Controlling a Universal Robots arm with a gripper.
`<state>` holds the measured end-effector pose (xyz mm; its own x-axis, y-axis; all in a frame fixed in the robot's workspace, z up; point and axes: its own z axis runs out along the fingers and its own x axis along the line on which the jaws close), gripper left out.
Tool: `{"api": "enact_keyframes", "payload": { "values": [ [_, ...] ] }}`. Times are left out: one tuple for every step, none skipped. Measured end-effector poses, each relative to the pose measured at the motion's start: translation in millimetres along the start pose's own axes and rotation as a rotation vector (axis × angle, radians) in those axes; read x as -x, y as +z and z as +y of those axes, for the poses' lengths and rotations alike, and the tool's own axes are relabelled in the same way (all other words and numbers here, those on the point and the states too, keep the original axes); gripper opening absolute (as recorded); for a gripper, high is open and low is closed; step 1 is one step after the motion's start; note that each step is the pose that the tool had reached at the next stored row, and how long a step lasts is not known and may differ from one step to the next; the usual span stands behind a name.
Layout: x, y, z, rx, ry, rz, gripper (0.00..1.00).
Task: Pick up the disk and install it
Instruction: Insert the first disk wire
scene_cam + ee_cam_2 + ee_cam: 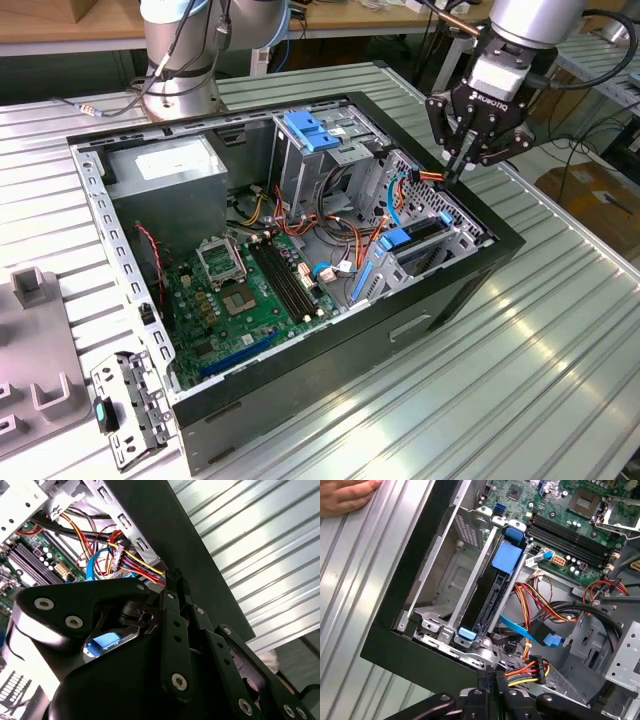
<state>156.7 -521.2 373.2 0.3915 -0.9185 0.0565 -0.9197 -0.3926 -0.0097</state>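
My black two-finger gripper point(463, 165) hangs above the far corner of the open black desktop computer case point(440, 300), at the exterior view's right. My fingertips point(492, 677) are closed on a bundle of red, yellow and black power wires point(525, 672). The flat black hard drive with blue plastic rails point(495, 587) stands on edge in its slot in the grey metal drive bay point(440, 587) at the case corner. Beside the bay lies the green motherboard point(245, 290). A person's hand point(345, 497) rests on the ribbed metal table point(520, 360).
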Motion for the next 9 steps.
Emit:
{"api": "enact_keyframes", "payload": {
  "values": [
    [0.0, 0.0, 0.0, 0.0005, 0.01, 0.0001, 0.17],
    [0.2, 0.0, 0.3, 0.0008, 0.015, 0.0002, 0.17],
    [0.7, -0.1, 1.2, 0.0009, 0.016, 0.0002, 0.17],
    [1.3, -0.1, 3.1, 0.0011, 0.017, 0.0002, 0.17],
    [1.5, -0.1, 3.6, 0.0013, 0.022, 0.0002, 0.17],
    [1.5, -0.1, 3.7, 0.002, 0.034, 0.0003, 0.17],
    [1.5, -0.1, 3.7, 0.0028, 0.05, 0.0004, 0.17],
    [1.5, -0.1, 3.7, 0.0038, 0.067, 0.0007, 0.17],
    [1.5, -0.1, 3.7, 0.0048, 0.083, 0.0008, 0.17]
  ]
}}
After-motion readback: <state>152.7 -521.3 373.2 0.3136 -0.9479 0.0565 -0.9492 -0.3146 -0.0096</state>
